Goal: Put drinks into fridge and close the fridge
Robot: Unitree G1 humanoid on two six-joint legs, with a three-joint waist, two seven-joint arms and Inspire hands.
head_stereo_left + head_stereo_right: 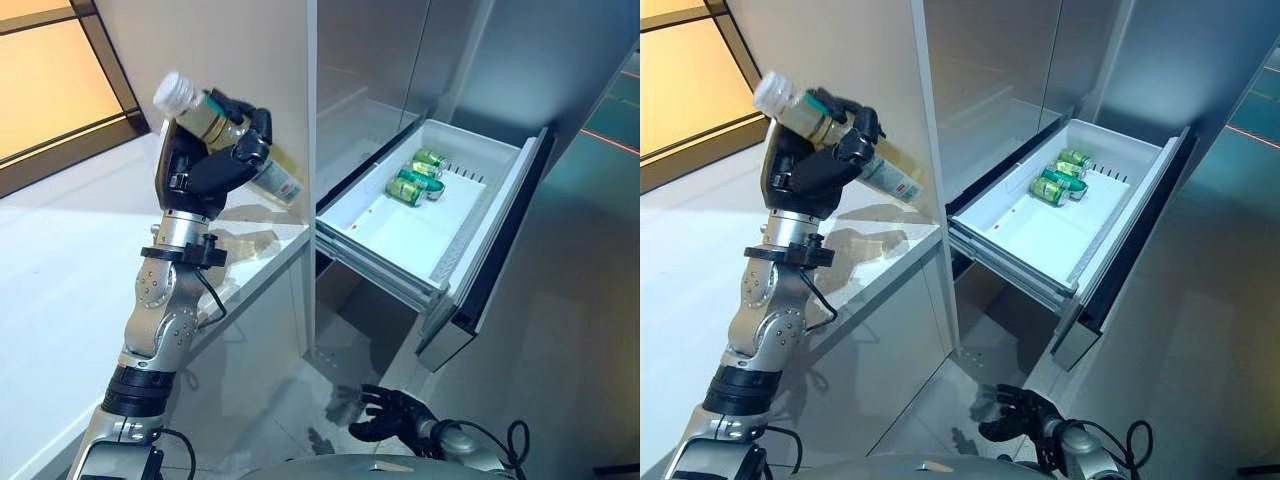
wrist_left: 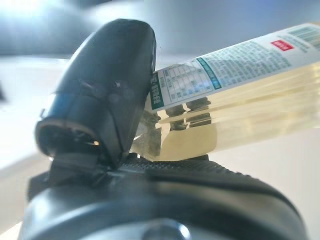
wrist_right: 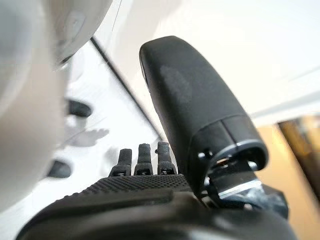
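My left hand is raised above the white counter, its fingers curled round a clear bottle of pale yellow drink with a white cap. The bottle lies tilted, cap up and to the left; it also shows in the left wrist view past the thumb. The fridge's white drawer stands pulled open to the right, with green cans lying at its far end. My right hand hangs low near the floor, fingers relaxed and holding nothing.
The fridge's tall grey body rises behind the drawer, beside a pale cabinet side. The drawer's dark front panel juts out to the right. Grey floor spreads below.
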